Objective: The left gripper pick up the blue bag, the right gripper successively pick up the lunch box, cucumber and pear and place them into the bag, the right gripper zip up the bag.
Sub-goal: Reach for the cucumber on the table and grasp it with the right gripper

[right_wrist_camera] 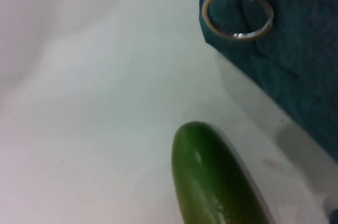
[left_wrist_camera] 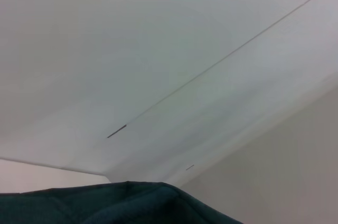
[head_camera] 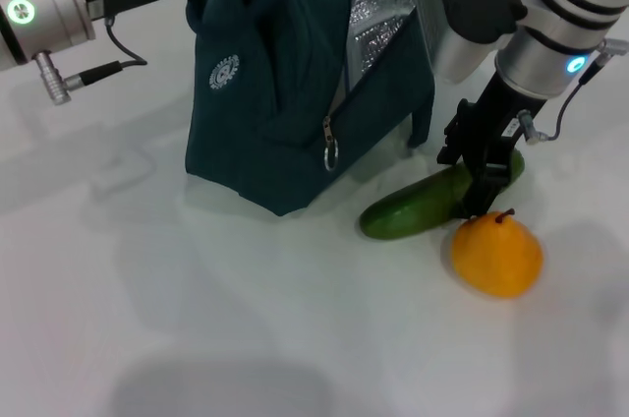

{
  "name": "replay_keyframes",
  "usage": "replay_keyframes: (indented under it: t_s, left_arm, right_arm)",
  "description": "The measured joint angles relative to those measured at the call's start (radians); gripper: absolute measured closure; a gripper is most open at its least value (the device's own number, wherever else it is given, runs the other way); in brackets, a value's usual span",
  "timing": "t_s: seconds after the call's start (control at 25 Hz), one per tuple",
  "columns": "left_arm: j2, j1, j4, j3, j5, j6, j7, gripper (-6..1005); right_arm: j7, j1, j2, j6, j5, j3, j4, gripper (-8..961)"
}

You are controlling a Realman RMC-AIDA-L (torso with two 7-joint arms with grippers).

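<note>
We see the right gripper straddling the smooth dark green cucumber, fingers apart, beside the open teal-blue fabric bag that the left gripper holds, its claw hidden so we cannot tell its state

Blue bag stands on the table, unzipped, foil lining exposed, ring pull hanging at front. Dark green cucumber lies just beside it. Orange-yellow pear sits upright near the cucumber.
</note>
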State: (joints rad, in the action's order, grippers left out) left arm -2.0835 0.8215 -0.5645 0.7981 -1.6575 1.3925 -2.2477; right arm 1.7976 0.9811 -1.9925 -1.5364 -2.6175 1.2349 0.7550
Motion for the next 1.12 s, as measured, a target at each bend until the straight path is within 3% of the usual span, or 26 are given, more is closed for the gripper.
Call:
replay_keyframes:
  t_s: [1.08,1.12]
  left_arm:
    - [0.002,-0.009,-0.011,0.001,0.002,0.001,0.000,945]
    - [0.002,-0.009,-0.011,0.001,0.002,0.001,0.000,945]
  right_arm:
    - [0.066,-0.001,-0.004,-0.027,-0.007,0.003,-0.006,219]
    - [0.069,-0.001,-0.004,-0.029,-0.007,0.005,-0.006,271]
